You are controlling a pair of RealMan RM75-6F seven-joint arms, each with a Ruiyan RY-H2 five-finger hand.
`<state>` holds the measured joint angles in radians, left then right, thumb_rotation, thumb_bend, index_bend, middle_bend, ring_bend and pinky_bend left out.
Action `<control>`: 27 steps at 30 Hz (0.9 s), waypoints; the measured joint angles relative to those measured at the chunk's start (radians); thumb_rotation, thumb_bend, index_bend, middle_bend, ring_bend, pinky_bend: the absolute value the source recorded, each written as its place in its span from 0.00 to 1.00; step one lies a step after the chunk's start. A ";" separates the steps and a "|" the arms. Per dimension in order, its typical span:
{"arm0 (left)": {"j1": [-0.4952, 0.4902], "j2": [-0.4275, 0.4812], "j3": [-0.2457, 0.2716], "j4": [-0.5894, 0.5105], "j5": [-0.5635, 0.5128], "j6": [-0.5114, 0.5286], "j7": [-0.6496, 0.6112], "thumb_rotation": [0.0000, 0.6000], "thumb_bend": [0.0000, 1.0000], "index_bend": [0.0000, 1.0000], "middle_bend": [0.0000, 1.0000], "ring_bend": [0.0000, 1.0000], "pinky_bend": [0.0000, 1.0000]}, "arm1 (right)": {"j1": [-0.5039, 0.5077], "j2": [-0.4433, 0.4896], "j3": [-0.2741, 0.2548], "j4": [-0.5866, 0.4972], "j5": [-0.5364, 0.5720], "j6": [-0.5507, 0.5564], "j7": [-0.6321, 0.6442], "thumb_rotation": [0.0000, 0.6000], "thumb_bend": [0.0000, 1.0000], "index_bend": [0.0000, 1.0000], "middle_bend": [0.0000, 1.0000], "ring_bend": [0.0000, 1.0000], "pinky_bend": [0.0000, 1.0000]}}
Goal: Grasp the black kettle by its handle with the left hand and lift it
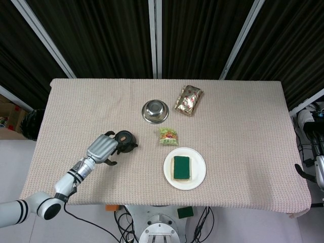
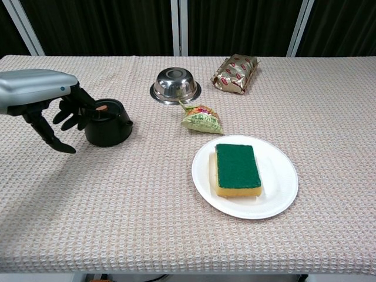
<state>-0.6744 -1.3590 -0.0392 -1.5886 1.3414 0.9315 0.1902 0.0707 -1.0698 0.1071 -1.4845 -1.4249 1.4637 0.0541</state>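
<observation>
The black kettle [image 1: 125,141] [image 2: 108,123] stands upright on the tablecloth, left of centre, with a small orange knob on its lid and its spout pointing right. My left hand [image 1: 100,148] [image 2: 42,101] is at the kettle's left side, where the handle is. Its dark fingers [image 2: 72,113] are spread apart and reach toward the handle, which they mostly hide. I cannot tell whether they touch it. The kettle rests on the table. My right hand [image 1: 310,171] shows only in part, off the table's right edge, with a finger sticking out and nothing in it.
A steel bowl [image 1: 155,111] [image 2: 175,85] sits upside down behind the kettle. A green snack packet [image 2: 201,119] lies to the kettle's right, and a white plate [image 2: 283,189] carrying a green-and-yellow sponge [image 2: 237,169] is nearer. A shiny brown bag [image 2: 235,73] lies at the back.
</observation>
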 measured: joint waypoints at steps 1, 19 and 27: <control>0.001 0.000 -0.001 0.000 0.002 0.004 0.000 1.00 0.00 0.67 0.77 0.74 0.22 | 0.000 0.000 0.000 0.000 0.000 0.000 0.000 1.00 0.21 0.00 0.00 0.00 0.00; -0.009 0.006 -0.024 -0.022 0.009 0.013 0.008 0.52 0.00 0.91 1.00 0.91 0.25 | 0.002 -0.004 0.006 0.010 0.004 0.000 0.011 1.00 0.21 0.00 0.00 0.00 0.00; -0.020 0.012 -0.041 -0.048 0.009 0.020 0.023 0.44 0.00 0.95 1.00 0.93 0.25 | 0.001 -0.001 0.006 0.011 0.004 0.000 0.018 1.00 0.21 0.00 0.00 0.00 0.00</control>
<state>-0.6943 -1.3468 -0.0805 -1.6365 1.3506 0.9511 0.2133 0.0715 -1.0709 0.1129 -1.4735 -1.4209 1.4632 0.0721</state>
